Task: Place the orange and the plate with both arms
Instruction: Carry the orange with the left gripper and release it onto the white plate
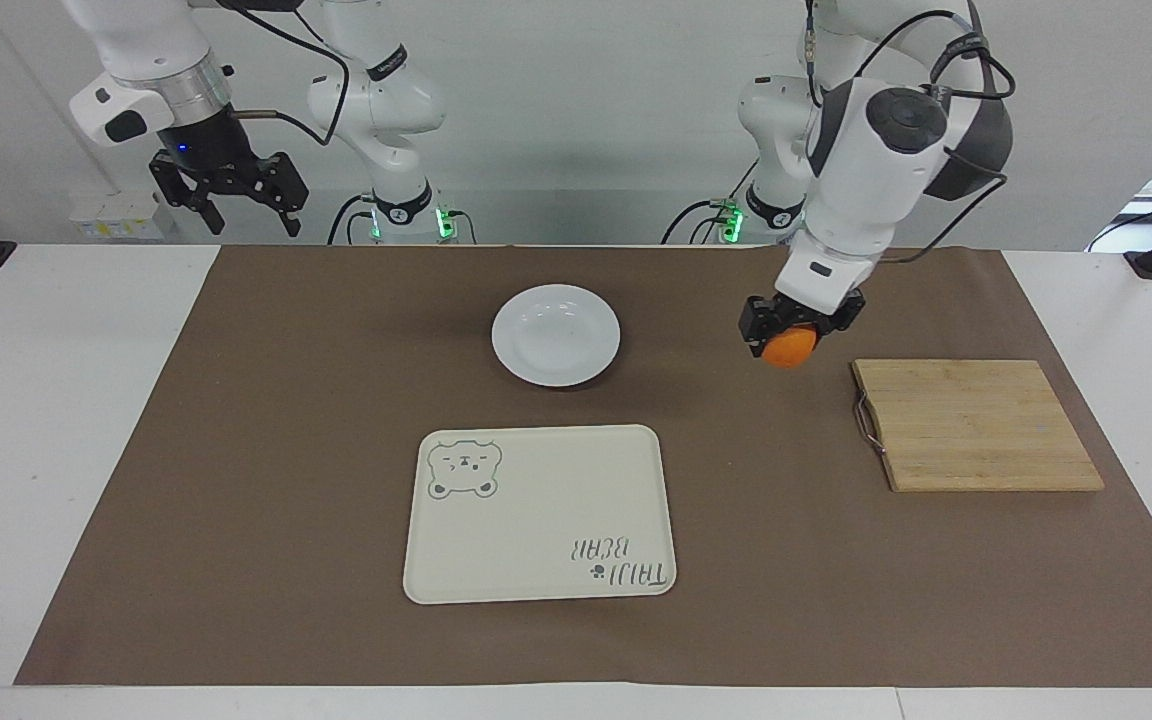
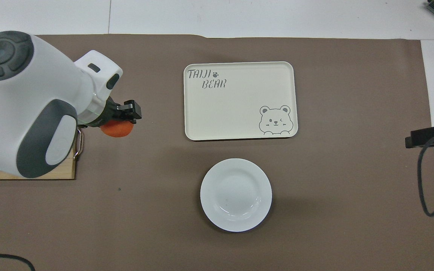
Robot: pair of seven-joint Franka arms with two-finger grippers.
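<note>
My left gripper (image 1: 792,335) is shut on the orange (image 1: 789,349), a small bright-orange fruit, and holds it in the air over the brown mat between the wooden board and the white plate (image 1: 556,335). From overhead the orange (image 2: 117,129) shows under the left gripper (image 2: 121,119), beside the tray. The plate (image 2: 236,194) lies bare on the mat, nearer to the robots than the tray. My right gripper (image 1: 233,195) waits open, high above the right arm's end of the table; overhead only its edge (image 2: 424,136) shows.
A cream rectangular tray (image 1: 539,514) with a bear print lies on the brown mat (image 1: 336,400), farther from the robots than the plate. A wooden cutting board (image 1: 976,424) with a metal handle lies toward the left arm's end. The left arm's body (image 2: 32,105) covers most of the board overhead.
</note>
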